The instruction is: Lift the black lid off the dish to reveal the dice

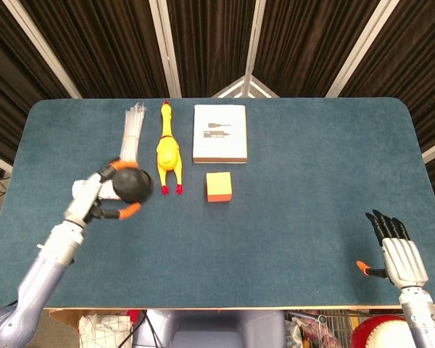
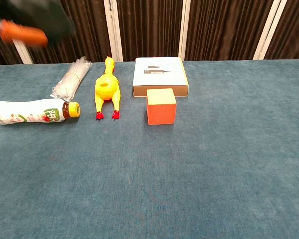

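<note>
My left hand grips the black lid, fingers wrapped round its rim, holding it in the air at about nine o'clock from the orange cube and just beside the yellow rubber chicken (blurred in the chest view). My right hand rests empty, fingers spread, at the table's five o'clock corner.

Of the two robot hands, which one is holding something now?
The left robot hand holds the black lid, raised near the bottle. The right robot hand holds nothing, fingers apart, at the table's near edge.
</note>
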Robot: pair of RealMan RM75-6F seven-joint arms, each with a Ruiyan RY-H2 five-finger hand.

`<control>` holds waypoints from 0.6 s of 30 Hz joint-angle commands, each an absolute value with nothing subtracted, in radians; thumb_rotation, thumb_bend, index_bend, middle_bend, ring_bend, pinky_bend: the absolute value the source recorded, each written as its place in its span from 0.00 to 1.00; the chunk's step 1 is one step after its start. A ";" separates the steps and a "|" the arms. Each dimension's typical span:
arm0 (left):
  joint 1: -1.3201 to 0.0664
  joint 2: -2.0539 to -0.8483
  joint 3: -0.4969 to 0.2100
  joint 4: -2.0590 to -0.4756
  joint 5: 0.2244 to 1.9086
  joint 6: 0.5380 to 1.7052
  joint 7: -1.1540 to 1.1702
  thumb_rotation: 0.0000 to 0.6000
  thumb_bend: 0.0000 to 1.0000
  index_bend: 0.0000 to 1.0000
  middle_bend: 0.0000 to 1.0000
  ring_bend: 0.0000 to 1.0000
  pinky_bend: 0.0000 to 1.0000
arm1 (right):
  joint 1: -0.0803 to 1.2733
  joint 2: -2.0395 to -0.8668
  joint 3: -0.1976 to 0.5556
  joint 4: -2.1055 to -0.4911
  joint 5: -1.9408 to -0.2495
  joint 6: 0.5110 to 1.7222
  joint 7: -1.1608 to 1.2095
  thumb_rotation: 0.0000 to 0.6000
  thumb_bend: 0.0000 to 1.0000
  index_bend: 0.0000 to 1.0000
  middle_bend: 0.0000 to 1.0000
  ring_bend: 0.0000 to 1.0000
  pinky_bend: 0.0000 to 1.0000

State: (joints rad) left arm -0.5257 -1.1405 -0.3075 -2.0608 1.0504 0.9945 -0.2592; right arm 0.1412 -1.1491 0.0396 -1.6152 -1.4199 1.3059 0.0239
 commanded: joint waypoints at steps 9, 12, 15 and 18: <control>-0.596 -1.248 -0.313 -2.015 1.011 0.959 -0.241 1.00 0.60 0.24 0.44 0.00 0.00 | 0.148 -1.157 0.039 -1.600 -1.406 1.285 0.022 1.00 0.19 0.06 0.03 0.07 0.00; -0.571 -1.189 -0.271 -2.026 1.046 0.948 -0.216 1.00 0.60 0.24 0.44 0.00 0.00 | 0.146 -1.155 0.041 -1.600 -1.410 1.292 0.032 1.00 0.19 0.06 0.03 0.07 0.00; -0.560 -1.183 -0.205 -2.017 1.098 0.901 -0.210 1.00 0.60 0.24 0.44 0.00 0.00 | 0.146 -1.153 0.038 -1.603 -1.416 1.293 0.029 1.00 0.19 0.06 0.03 0.07 0.00; -0.522 -1.219 -0.190 -1.985 1.141 0.936 -0.285 1.00 0.60 0.25 0.45 0.00 0.00 | 0.147 -1.153 0.033 -1.606 -1.419 1.289 0.027 1.00 0.19 0.06 0.03 0.07 0.00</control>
